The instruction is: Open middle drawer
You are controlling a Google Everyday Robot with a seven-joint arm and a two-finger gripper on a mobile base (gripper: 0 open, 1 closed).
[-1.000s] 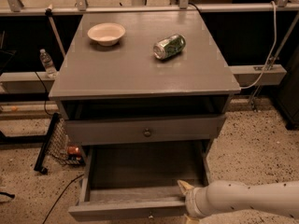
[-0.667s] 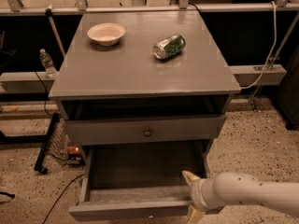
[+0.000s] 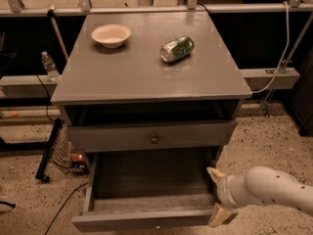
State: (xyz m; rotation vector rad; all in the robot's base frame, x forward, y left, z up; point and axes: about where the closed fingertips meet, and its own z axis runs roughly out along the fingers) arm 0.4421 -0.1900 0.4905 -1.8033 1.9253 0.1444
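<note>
At one middle drawer's front right corner sits one tool (image 3: 217,195).

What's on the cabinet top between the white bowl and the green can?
Nothing: the camera view shows only bare top between bowl and can. The tool is low, at the open drawer's front right corner.

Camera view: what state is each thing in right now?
middle drawer: pulled well out, nothing inside
drawer above it: barely out, if at all
gripper: jaws open, at the middle drawer's right front corner
can: lying on its side on the cabinet top
bowl: upright, looks empty
bottle: standing upright
</note>
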